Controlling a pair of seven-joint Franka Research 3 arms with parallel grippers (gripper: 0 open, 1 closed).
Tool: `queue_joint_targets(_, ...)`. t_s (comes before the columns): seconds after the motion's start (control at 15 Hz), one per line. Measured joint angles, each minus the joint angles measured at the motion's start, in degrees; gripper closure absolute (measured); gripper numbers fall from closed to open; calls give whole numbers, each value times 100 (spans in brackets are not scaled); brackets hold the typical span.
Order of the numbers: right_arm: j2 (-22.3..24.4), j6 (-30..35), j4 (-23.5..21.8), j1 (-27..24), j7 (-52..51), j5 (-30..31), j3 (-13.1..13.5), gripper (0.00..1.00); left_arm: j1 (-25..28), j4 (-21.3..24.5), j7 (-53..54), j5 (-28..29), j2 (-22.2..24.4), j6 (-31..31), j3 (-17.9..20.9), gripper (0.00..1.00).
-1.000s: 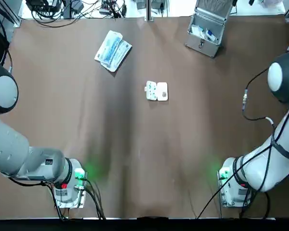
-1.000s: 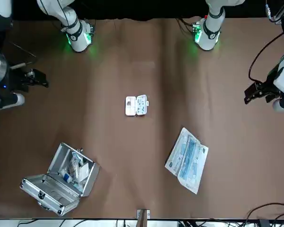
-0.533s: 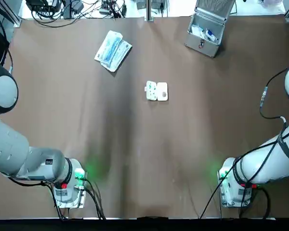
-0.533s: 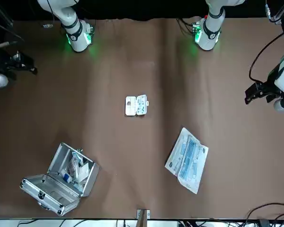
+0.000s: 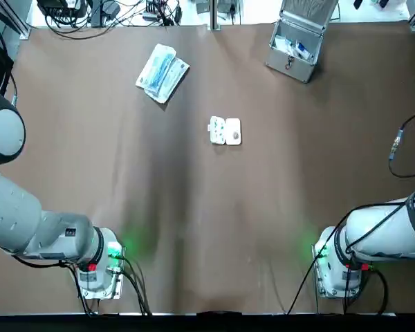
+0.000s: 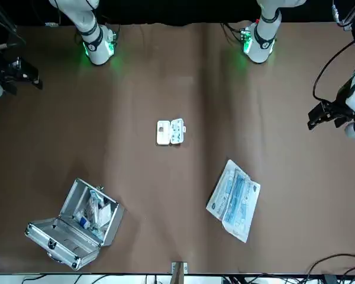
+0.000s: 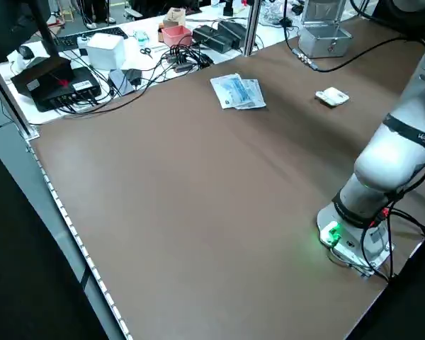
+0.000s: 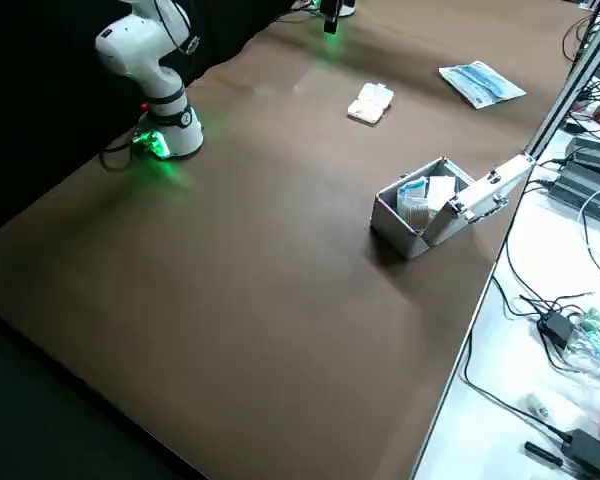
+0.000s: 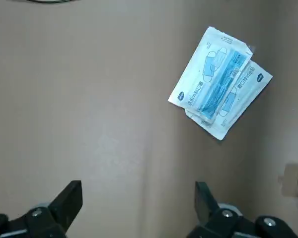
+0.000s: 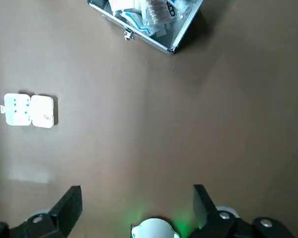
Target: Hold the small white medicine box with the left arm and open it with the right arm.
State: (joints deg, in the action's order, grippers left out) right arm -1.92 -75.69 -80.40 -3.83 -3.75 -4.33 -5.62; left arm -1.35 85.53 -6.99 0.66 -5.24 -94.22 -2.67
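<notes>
The small white medicine box lies at the centre of the table, opened flat in two halves, with neither arm touching it. The left gripper hovers near the face-mask packets with its fingers spread apart. Its wrist view shows only a sliver of the box. The right gripper, fingers also apart, hangs well clear of the box. The open metal case is cropped at the frame edge.
</notes>
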Motion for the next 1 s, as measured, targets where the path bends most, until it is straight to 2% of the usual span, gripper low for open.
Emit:
queue_joint_targets(0.13,2,-151,-99,4,28,10,29,1,0,0,-5,0,3,0,0,0)
queue_joint_targets(0.4,11,-188,-181,207,28,10,294,1,0,0,-9,0,13,0,1,0)
queue_joint_targets(1.0,96,-256,-304,206,31,11,417,1,8,-49,-8,1,16,-1,7,0)
